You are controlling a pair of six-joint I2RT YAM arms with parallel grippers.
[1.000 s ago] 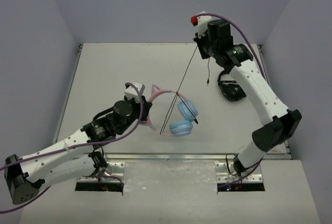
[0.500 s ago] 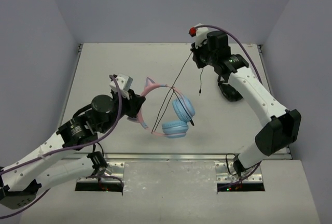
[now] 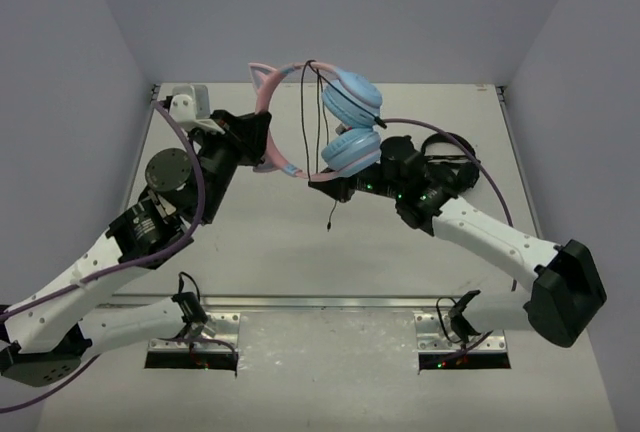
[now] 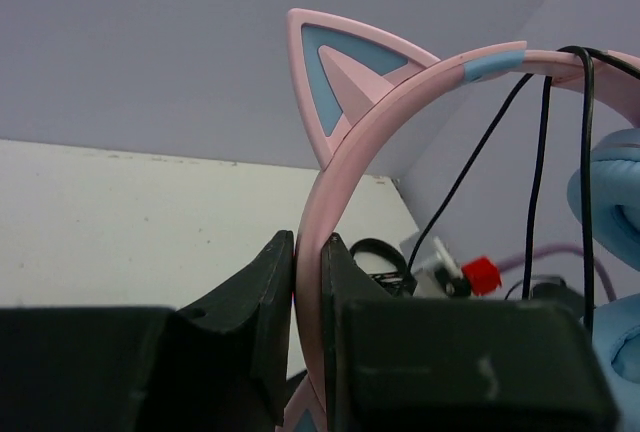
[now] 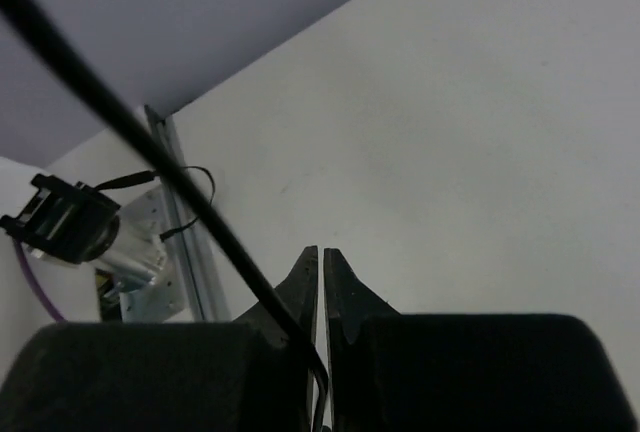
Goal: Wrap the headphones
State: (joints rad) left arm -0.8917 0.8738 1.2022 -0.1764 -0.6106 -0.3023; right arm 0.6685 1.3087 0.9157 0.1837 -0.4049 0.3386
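The headphones hang in the air in the top view, with pink cat-ear headband [image 3: 268, 117] and light blue earcups [image 3: 350, 127]. My left gripper [image 3: 262, 142] is shut on the headband; the left wrist view shows the band [image 4: 400, 92] pinched between the jaws [image 4: 310, 244]. The thin black cable [image 3: 303, 117] is looped over the band and also shows in the left wrist view [image 4: 545, 132]. My right gripper [image 3: 316, 181] sits just below the earcups, shut on the cable [image 5: 150, 152], which runs between its jaws [image 5: 321, 252]. The plug end [image 3: 330, 222] dangles.
All-black headphones [image 3: 452, 148] lie on the table at the back right, partly behind my right arm, and show in the left wrist view [image 4: 375, 252]. The grey table [image 3: 250, 242] has walls on three sides and a metal rail [image 3: 320, 302] along the near edge.
My left arm has lifted the headphones up and toward the back. My right arm has swung down and left from the back to under the earcups, keeping the cable.
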